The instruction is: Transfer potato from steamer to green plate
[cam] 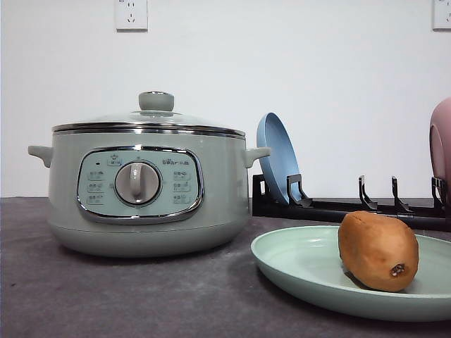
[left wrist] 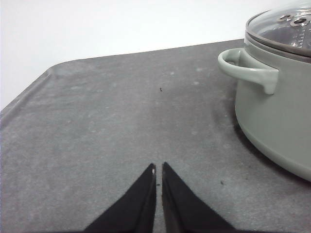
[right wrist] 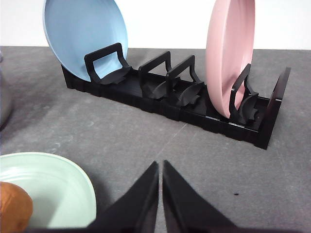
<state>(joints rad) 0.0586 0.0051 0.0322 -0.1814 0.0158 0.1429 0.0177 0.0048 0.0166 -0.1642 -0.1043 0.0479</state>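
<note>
The brown-orange potato (cam: 378, 251) lies on the pale green plate (cam: 303, 271) at the front right of the table, its dark spot facing me. The sage-green steamer (cam: 146, 183) stands left of the plate with its glass lid on. In the left wrist view my left gripper (left wrist: 158, 171) is shut over bare grey mat, apart from the steamer (left wrist: 277, 111) and its side handle. My right gripper (right wrist: 160, 167) is shut too, empty, hovering beside the green plate (right wrist: 58, 189), where an edge of the potato (right wrist: 13, 206) shows.
A black dish rack (right wrist: 170, 97) stands behind the plate, holding a blue plate (right wrist: 82, 34) and a pink plate (right wrist: 228, 53) on edge. Grey mat (left wrist: 97, 121) covers the table, with its rounded corner near the white wall.
</note>
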